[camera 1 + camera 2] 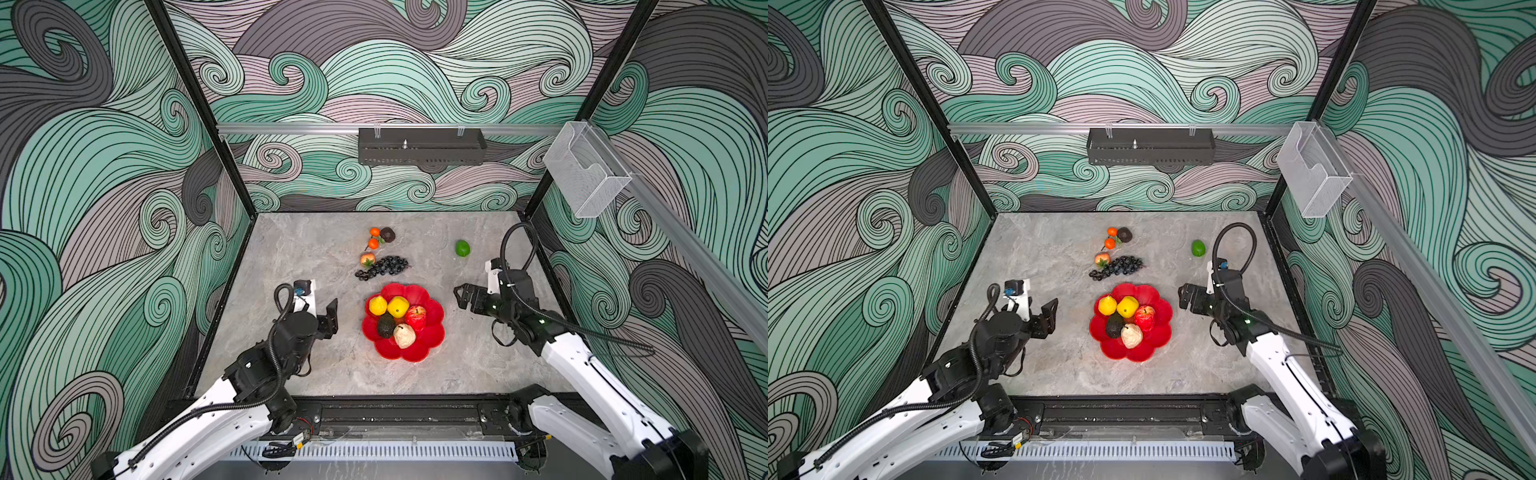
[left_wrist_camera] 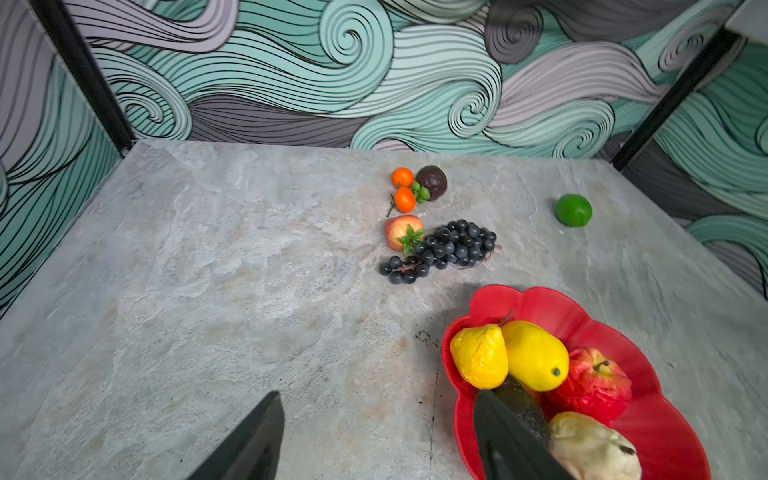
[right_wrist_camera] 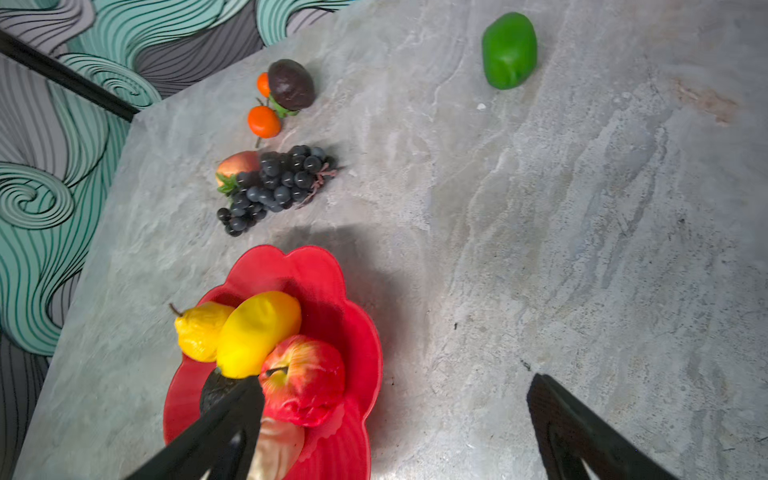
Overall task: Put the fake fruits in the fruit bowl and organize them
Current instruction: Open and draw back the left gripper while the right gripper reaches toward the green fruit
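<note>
Jaws on the left gripper (image 2: 376, 399) stand well apart with nothing between them; those on the right gripper (image 3: 397, 382) are likewise spread wide and empty. In both top views the left gripper sits to the left of the fruit bowl (image 1: 419, 352) and the right gripper to its right; neither touches it. The bowl rests on the grey table (image 1: 291, 257), near the middle and toward the front edge.

5 fruits lie in the bowl: a yellow pear (image 1: 377, 304) and a lemon (image 1: 398, 306) side by side at the far side; a red apple (image 1: 415, 316) just right of the lemon; a dark avocado (image 1: 386, 325) and a cream pear (image 1: 404, 336) touching, nearer the front.

6 pieces lie on the table beyond the bowl: a black grape bunch (image 1: 382, 268) closest to the far rim; a small peach-coloured fruit (image 1: 367, 259) with green leaves against the bunch's left end; 2 tangerines (image 1: 373, 243) on a leafy sprig, with a dark brown fruit (image 1: 387, 234) just beside them, farther back; a green lime (image 1: 462, 248) alone, well apart to the right.
</note>
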